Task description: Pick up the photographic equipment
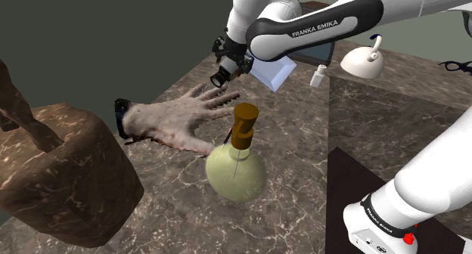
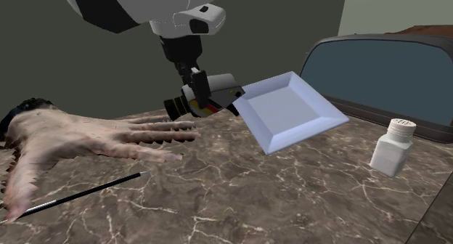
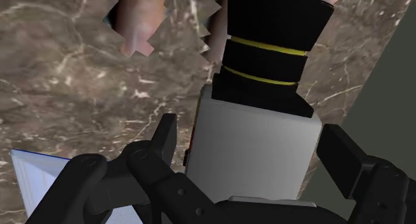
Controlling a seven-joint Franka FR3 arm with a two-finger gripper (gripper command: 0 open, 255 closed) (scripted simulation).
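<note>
The all-black two-finger gripper (image 2: 194, 81) straddled the grey-bodied camera with a black, yellow-ringed lens (image 3: 257, 146). Its fingers were open around the flat sides for a square lift. The camera sat beside the lifelike hand model (image 2: 87, 137), at its fingertips, at the far part of the brown marble counter (image 2: 254, 199).

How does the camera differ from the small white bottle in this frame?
The camera is grey-bodied with a black lens; the bottle is all white. The camera is between the end effector's open fingers and tilted; the bottle stands upright on the marbled counter, untouched. Both are near the pale square dish.
</note>
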